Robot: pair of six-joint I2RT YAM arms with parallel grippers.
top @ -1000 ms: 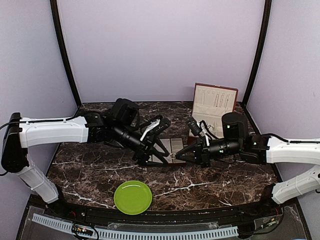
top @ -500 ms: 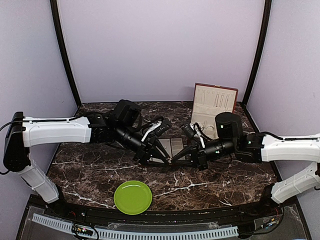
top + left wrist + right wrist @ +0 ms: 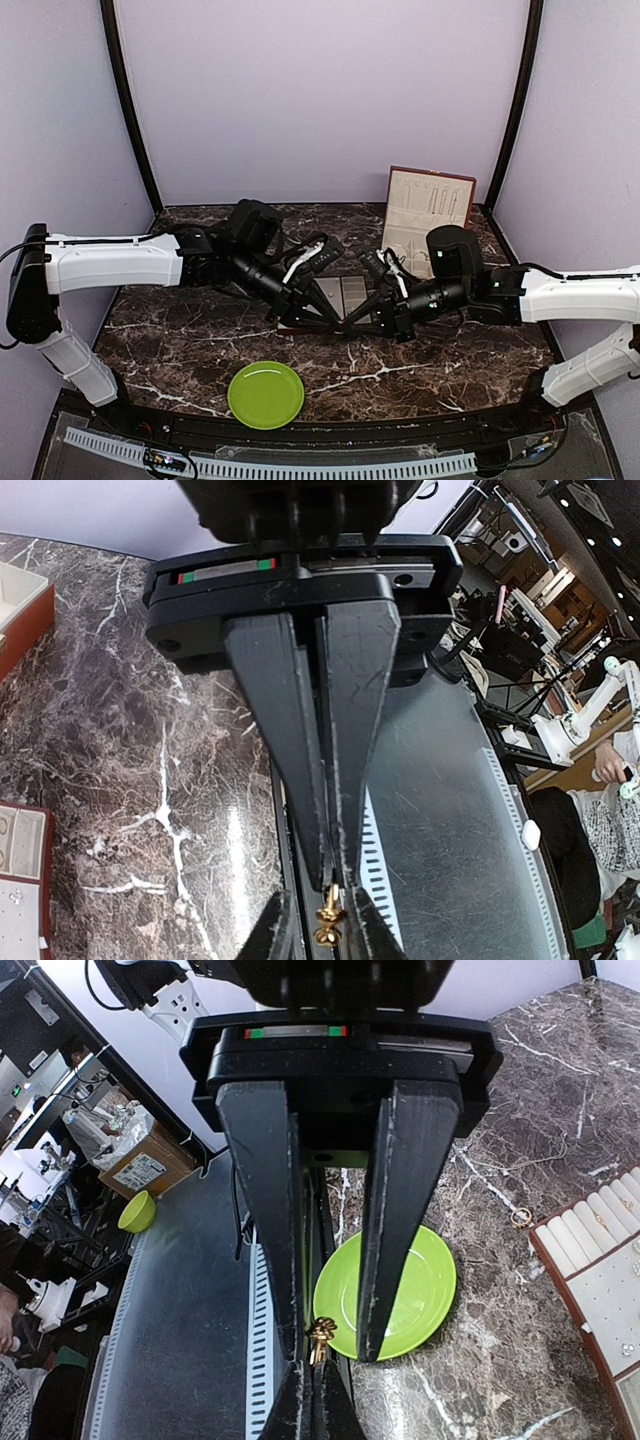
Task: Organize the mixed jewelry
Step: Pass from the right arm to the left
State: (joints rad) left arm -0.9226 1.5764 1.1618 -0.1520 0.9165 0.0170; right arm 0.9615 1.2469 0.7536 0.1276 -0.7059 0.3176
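It's a mid-air handover, by the look of it: the right hand (image 3: pixel 328 880) is pinched tight on a tiny gold jewelry piece (image 3: pixel 328 917) right at its fingertips, the left hand (image 3: pixel 332 1350) stands parted either side of it, so next that left hand needs to close squarely before the right lets go.

Top: high behind, looking down on whole table (image 3: pixel 180 340).
Left wrist: close, facing near edge.
Right wrist: likewise.
Shared: plate (image 3: pixel 266 394), top and right wrist.

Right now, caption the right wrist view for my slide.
Open left tool straddles gold piece pinched by right tool.
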